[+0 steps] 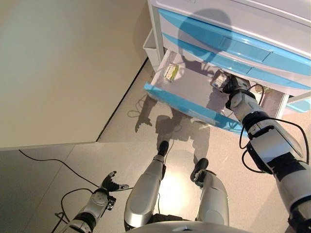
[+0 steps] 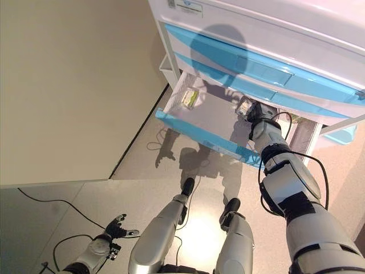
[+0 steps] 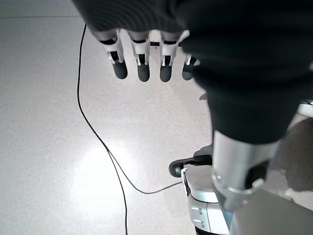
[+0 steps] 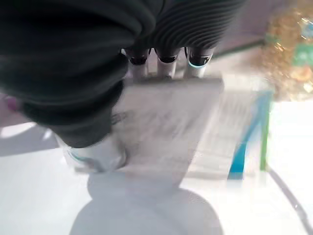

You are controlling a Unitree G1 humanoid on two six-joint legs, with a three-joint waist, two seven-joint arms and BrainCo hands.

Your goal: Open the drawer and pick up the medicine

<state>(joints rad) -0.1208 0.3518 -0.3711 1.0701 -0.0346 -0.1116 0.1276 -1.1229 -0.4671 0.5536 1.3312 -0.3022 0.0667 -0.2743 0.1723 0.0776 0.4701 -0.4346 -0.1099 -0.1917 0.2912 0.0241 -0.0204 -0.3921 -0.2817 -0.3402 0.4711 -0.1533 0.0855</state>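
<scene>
The bottom drawer (image 1: 187,106) of the white cabinet (image 1: 228,19) is pulled open; its front is light blue. My right hand (image 1: 234,88) reaches into the drawer at its right side. Its fingers and thumb (image 4: 98,147) are curled on a white medicine box (image 4: 195,127) with a blue and green edge, which also shows in the left eye view (image 1: 218,79). A second pack (image 1: 171,72), green and white, lies at the drawer's back left. My left hand (image 1: 110,186) hangs low over the floor with its fingers (image 3: 143,66) straight, holding nothing.
Two shut blue-fronted drawers (image 1: 228,46) sit above the open one. A white bin (image 1: 150,47) stands left of the cabinet, by a beige wall (image 1: 63,68). A blue object (image 1: 300,104) shows at the cabinet's right.
</scene>
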